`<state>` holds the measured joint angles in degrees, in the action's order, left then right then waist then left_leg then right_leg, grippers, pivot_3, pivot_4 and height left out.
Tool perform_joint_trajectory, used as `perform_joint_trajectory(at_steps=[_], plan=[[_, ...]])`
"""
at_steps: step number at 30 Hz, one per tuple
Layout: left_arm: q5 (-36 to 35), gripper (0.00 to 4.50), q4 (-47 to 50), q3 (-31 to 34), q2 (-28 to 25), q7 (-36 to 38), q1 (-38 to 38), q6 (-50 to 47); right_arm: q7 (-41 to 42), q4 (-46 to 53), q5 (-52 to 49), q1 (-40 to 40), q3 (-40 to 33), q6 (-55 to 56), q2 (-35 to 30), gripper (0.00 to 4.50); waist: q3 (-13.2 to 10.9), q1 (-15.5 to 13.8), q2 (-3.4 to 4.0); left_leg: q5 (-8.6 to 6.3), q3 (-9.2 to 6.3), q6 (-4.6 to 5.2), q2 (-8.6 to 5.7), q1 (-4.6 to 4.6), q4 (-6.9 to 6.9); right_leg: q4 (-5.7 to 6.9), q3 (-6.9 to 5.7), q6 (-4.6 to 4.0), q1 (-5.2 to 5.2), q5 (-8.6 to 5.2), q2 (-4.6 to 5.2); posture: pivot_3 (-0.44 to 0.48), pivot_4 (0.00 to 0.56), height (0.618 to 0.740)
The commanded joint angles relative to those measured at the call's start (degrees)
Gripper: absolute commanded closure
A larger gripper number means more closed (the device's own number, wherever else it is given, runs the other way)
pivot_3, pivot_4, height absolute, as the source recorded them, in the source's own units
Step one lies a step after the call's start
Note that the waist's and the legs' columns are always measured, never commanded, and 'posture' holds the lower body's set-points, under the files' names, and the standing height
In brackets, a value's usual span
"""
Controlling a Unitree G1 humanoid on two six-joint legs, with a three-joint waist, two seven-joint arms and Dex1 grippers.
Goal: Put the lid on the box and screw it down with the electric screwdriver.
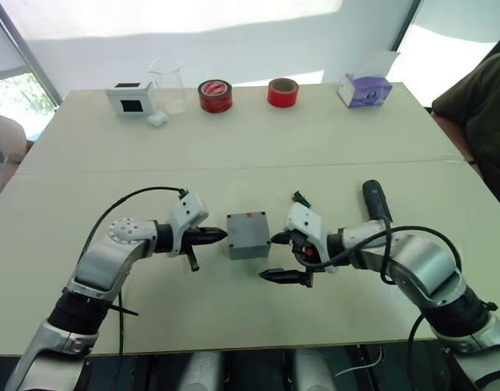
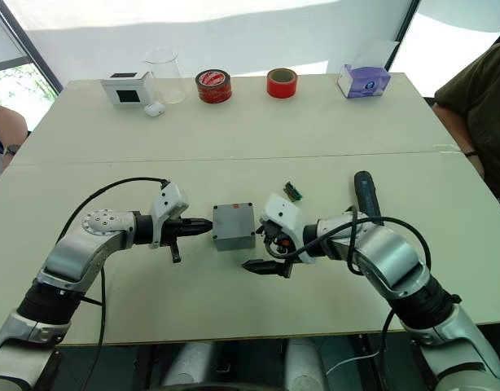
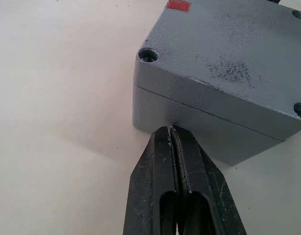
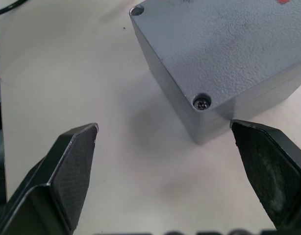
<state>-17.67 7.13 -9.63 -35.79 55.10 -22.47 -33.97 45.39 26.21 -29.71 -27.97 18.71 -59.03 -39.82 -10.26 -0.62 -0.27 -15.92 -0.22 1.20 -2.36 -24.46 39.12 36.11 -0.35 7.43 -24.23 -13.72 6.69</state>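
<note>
Lid (image 3: 229,54) seated on the box (image 1: 248,236), mid-table, a hand at either side

The box sits on the near half of the table (image 1: 331,138), bare surface all around it. The left hand (image 1: 221,235) is clenched, its tip touching the box's left wall just under the lid seam. The right hand (image 1: 274,257) is spread wide at the box's right near corner, one finger against the wall, the other out over bare table. The electric screwdriver (image 1: 375,201) lies behind the right arm. Tape rolls (image 1: 215,96), a white box (image 1: 129,98) and tissues (image 1: 365,89) line the far edge, well apart
</note>
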Motion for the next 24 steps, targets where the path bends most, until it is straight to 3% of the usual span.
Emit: perform_joint_trajectory(at_steps=[1, 13, 17, 20, 24], plan=[[-0.15, 4.50, 0.48, 0.74, -0.06, 0.51, -1.24, 1.62, -0.08, 2.96, -1.20, -0.03, -1.81, 0.01, 0.63, 0.02, 0.00, 0.00, 0.00, 0.00, 0.00, 0.00, 0.00, 0.00, 0.00, 0.00, 0.00, 0.00, 0.00, 0.00, 0.00, 0.000, 0.150, 0.740], [-0.28, 4.50, 0.66, 1.39, -0.50, 0.37, -0.93, 1.88, -0.31, 3.36, -1.21, 0.17, -3.24, -0.52, 0.04, 0.02, 0.00, -0.01, 0.00, 0.00, 0.00, 0.00, 0.00, 0.00, 0.00, 0.00, 0.00, 0.00, 0.00, 0.00, 0.00, 0.000, 0.150, 0.740], [-1.71, 4.50, 0.25, 4.36, -2.18, 0.96, -1.73, 1.19, 0.86, 1.24, -2.98, 0.12, -10.77, 0.32, -2.46, 0.02, 0.00, -0.06, 0.00, 0.00, 0.00, 0.00, 0.00, 0.00, 0.00, 0.00, 0.00, 0.00, 0.00, 0.00, 0.00, 0.000, 0.150, 0.740], [-5.09, 4.50, 1.31, 7.21, -4.67, 3.52, -3.18, -1.62, 0.37, -5.12, -2.35, -0.89, -16.59, 2.74, -3.66, 0.02, 0.00, -0.06, 0.00, 0.00, 0.00, 0.00, 0.00, 0.00, 0.00, 0.00, 0.00, 0.00, 0.01, 0.00, 0.00, 0.000, 0.150, 0.740], [-9.83, 4.50, 3.90, 8.81, -6.93, 6.64, -4.93, -5.44, -4.04, -17.72, 3.92, -3.71, -17.04, 9.65, -1.23, 0.02, 0.00, 0.07, 0.00, 0.00, 0.03, 0.00, 0.00, 0.01, 0.00, 0.00, 0.00, 0.00, 0.02, 0.00, 0.00, 0.000, 0.150, 0.740]])
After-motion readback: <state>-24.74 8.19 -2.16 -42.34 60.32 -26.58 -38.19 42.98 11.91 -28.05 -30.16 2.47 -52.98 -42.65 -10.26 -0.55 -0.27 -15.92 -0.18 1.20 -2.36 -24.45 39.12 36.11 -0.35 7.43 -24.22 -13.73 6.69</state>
